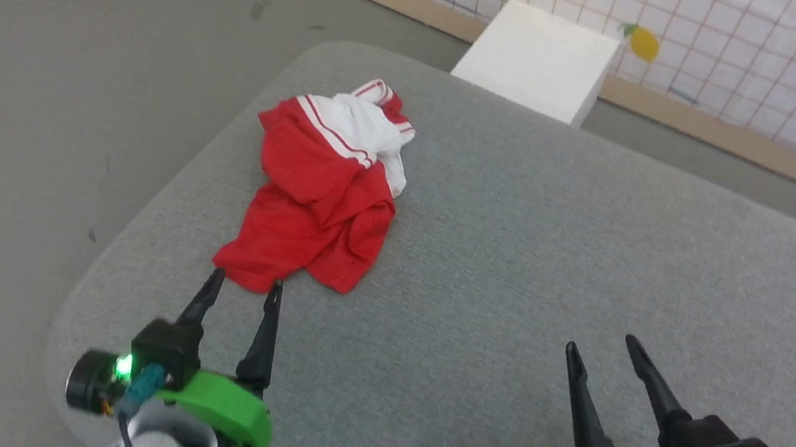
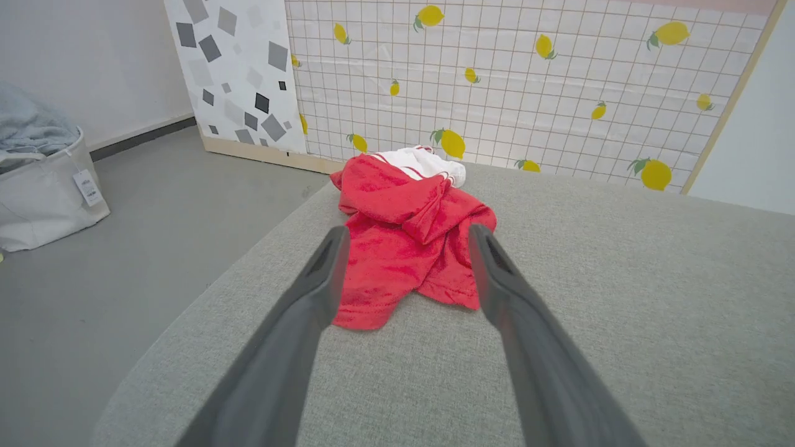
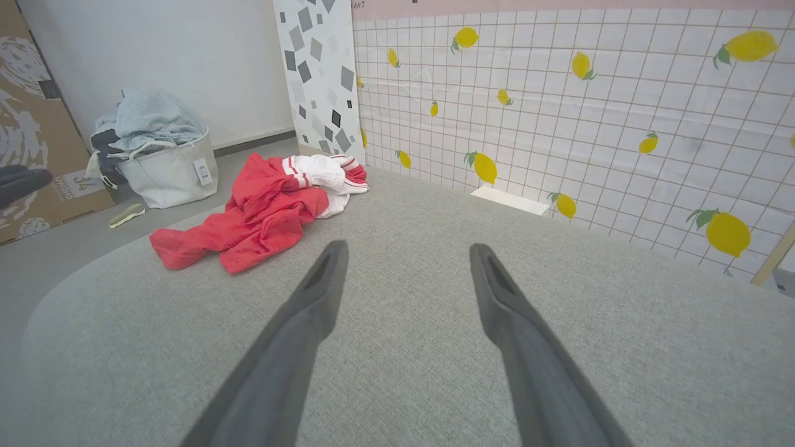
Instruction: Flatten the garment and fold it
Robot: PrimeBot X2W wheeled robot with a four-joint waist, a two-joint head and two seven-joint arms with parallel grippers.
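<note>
The garment (image 1: 320,198) lies crumpled in a heap on the left part of the grey table (image 1: 555,259), red cloth toward me and a white striped sleeve at its far end. Its letters and number are hidden in the folds. My left gripper (image 1: 246,282) is open, its fingertips just short of the garment's (image 2: 404,248) near red hem, which shows between the fingers in the left wrist view. My right gripper (image 1: 601,344) is open over bare table at the lower right, well apart from the garment (image 3: 261,211).
The table's rounded left edge (image 1: 137,220) drops to grey floor close beside the garment. A white box (image 1: 539,57) stands beyond the far edge against a lemon-patterned wall. A laundry basket (image 3: 163,167) with pale cloth and a cardboard sheet (image 3: 31,124) stand on the floor to the left.
</note>
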